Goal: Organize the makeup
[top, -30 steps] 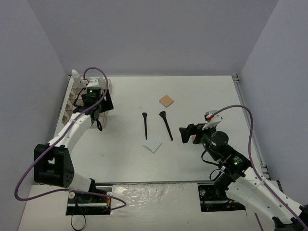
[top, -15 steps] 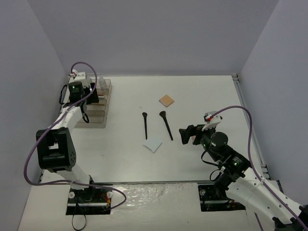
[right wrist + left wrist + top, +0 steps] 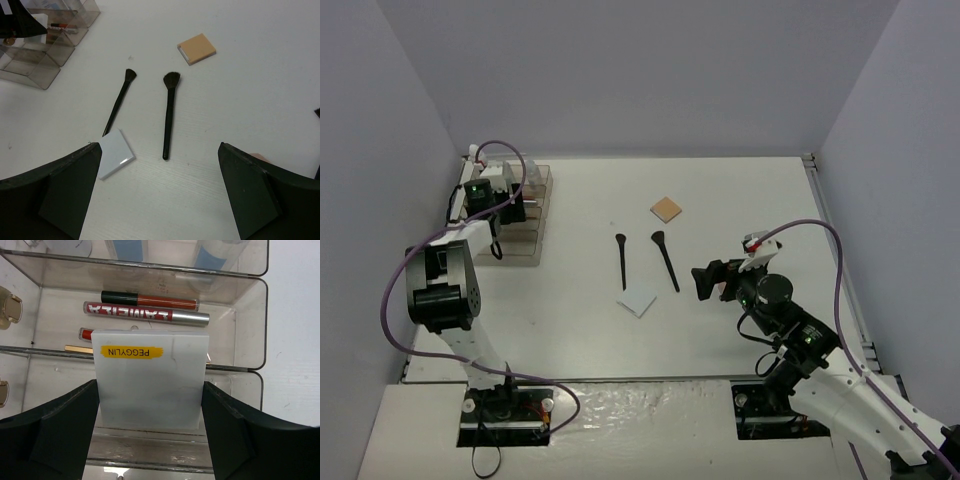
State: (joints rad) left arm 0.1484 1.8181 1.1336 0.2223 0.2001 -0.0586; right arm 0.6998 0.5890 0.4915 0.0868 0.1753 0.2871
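Note:
My left gripper (image 3: 150, 390) is shut on a white square pad (image 3: 150, 375) with a yellow label and holds it over the clear tiered organizer (image 3: 250, 340). Two red lip tubes (image 3: 145, 315) lie in the tier below the pad, and clear bottles (image 3: 220, 252) stand in the far tier. In the top view this gripper (image 3: 508, 205) is over the organizer (image 3: 525, 240). My right gripper (image 3: 160, 150) is open and empty above the table. Ahead of it lie two black brushes (image 3: 118, 102) (image 3: 169, 112), a second white pad (image 3: 114, 161) and a tan square compact (image 3: 196, 48).
In the top view the brushes (image 3: 621, 260) (image 3: 665, 260), the white pad (image 3: 638, 299) and the tan compact (image 3: 666, 209) lie mid-table, left of the right gripper (image 3: 705, 280). Gold-rimmed items (image 3: 10, 310) sit at the organizer's left. Walls enclose the table.
My left arm has swung from the organizer's right side toward its back left and settled over it. The right arm and the table items have not moved.

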